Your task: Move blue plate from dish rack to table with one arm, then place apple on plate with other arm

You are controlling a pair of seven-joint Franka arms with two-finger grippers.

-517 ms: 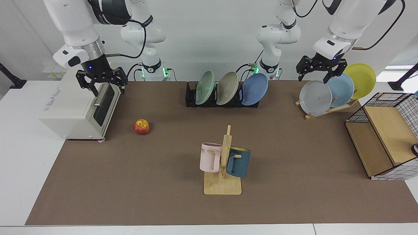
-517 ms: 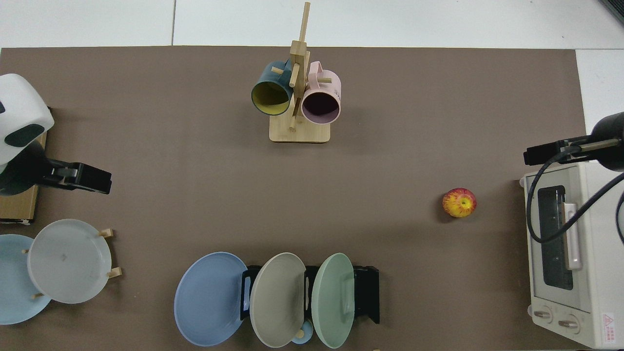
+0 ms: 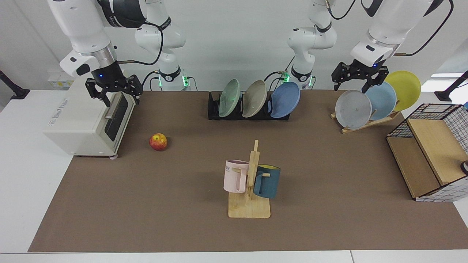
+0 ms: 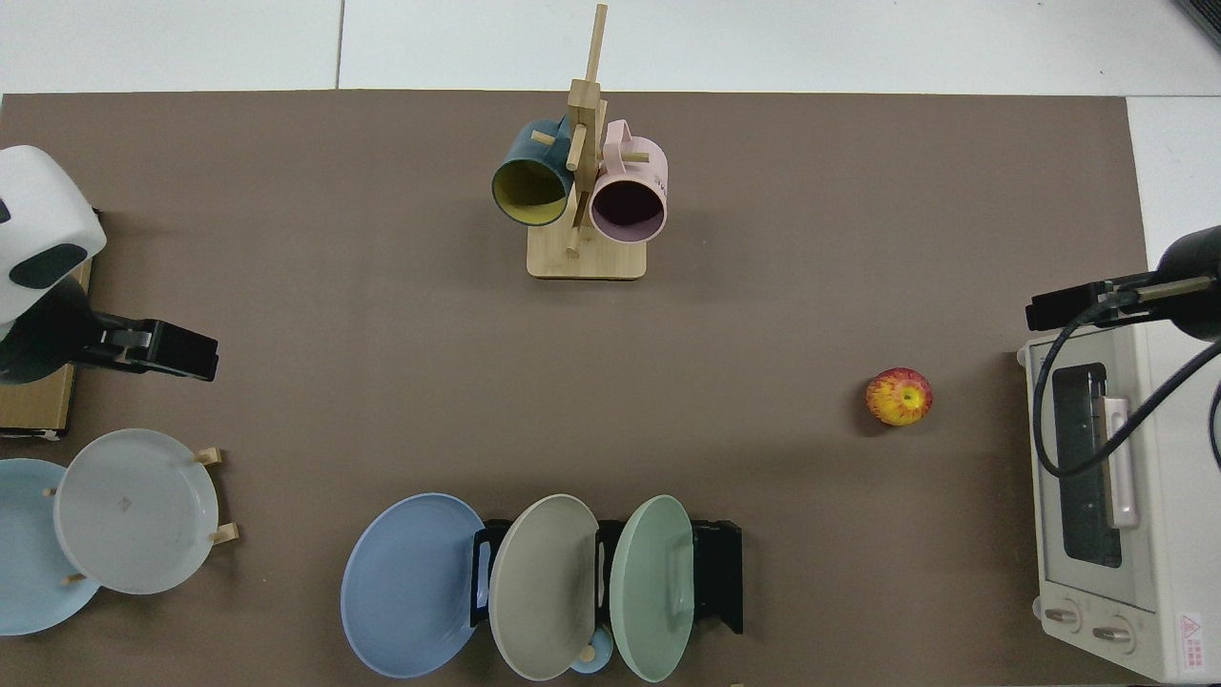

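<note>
The blue plate (image 3: 285, 99), a round matte periwinkle dish, leans on edge in the end slot of the low black plastic dish rack (image 3: 214, 109), upper centre of the facing view. The left gripper (image 3: 359, 79), jaws spread and empty, hangs above the wooden stand's grey plate (image 3: 353, 109) at upper right (nearer arm, I judge). The right gripper (image 3: 114, 90), also spread, hovers over the cream toaster oven (image 3: 82, 122); the red-yellow apple (image 3: 158, 142) lies on the brown table (image 3: 146, 204).
</note>
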